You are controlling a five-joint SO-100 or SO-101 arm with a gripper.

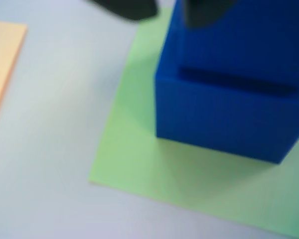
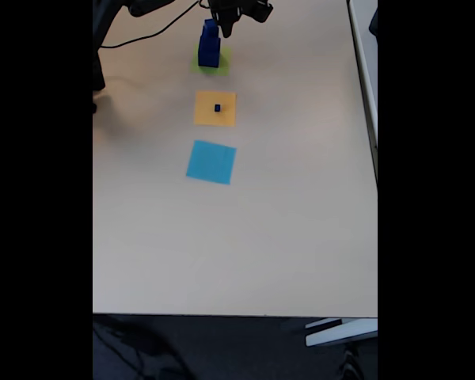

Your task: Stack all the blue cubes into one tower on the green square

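Two cubes stacked: blue cubes (image 1: 229, 114) on green square (image 1: 139, 164).
Jaws: gripper (image 2: 222, 24) state unclear.
Advice: lift clear, fetch tiny cube (image 2: 218, 108).

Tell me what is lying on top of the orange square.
In the fixed view, one tiny blue cube sits near the middle of the orange square. Nothing else lies there. The patch of paper directly under it is hidden.

stacked cubes (image 2: 208, 45) on far square (image 2: 211, 60); tiny cube (image 2: 218, 108) on middle square (image 2: 214, 108)
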